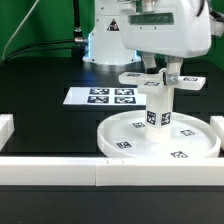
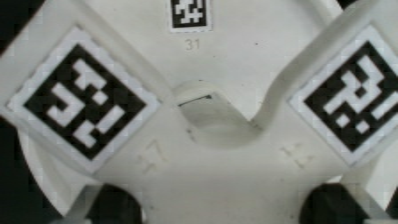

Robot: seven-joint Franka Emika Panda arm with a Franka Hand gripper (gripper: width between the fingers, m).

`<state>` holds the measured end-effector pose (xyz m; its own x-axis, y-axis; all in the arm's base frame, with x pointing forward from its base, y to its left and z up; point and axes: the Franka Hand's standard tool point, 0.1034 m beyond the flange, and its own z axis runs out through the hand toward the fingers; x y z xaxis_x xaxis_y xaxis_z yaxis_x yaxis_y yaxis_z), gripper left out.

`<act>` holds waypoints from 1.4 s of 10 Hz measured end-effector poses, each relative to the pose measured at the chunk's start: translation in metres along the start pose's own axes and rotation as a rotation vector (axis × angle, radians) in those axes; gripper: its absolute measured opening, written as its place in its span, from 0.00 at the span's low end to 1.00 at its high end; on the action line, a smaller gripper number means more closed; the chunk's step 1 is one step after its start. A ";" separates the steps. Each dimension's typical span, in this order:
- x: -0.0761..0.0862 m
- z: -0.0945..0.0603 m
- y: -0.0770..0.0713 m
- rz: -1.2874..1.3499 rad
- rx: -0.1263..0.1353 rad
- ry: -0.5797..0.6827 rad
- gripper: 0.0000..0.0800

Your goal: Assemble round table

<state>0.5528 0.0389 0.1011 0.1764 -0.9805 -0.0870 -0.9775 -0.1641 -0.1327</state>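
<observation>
The big white round plastic disc (image 1: 160,141) lies flat on the table, with the short thick white leg (image 1: 159,106) standing upright in its middle. The gripper (image 1: 161,72) holds the white cross-shaped base (image 1: 160,80) (image 2: 196,100) on top, probably to join them. The marker board (image 1: 104,97) lies behind.

Wrist cam is basically all cross-shaped base (image 2: 199,120), super close: white arms spreading out, a black-and-white tag (image 2: 86,88) on each, fingertips (image 2: 118,204) dark and blurry at the edge.
</observation>
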 end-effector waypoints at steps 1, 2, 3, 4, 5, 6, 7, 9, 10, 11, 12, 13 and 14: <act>0.000 0.000 0.000 0.112 -0.001 0.000 0.55; 0.000 0.000 0.000 0.220 -0.002 -0.001 0.55; 0.000 0.000 -0.001 0.316 0.000 -0.005 0.55; 0.001 0.000 -0.001 0.387 0.000 -0.005 0.55; 0.001 0.000 -0.001 0.412 0.002 -0.005 0.55; 0.000 0.001 -0.001 0.440 0.000 -0.005 0.71; 0.000 0.001 -0.001 0.418 0.000 -0.006 0.78; -0.005 -0.019 -0.004 0.363 -0.013 -0.043 0.81; -0.007 -0.029 -0.008 0.312 0.005 -0.052 0.81; -0.006 -0.026 -0.007 0.308 0.005 -0.047 0.81; -0.006 -0.024 -0.007 0.270 0.002 -0.046 0.81; -0.005 -0.024 -0.007 0.129 -0.004 -0.037 0.81; -0.004 -0.022 -0.009 -0.060 -0.020 -0.024 0.81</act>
<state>0.5583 0.0422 0.1240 0.2371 -0.9659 -0.1036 -0.9672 -0.2247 -0.1183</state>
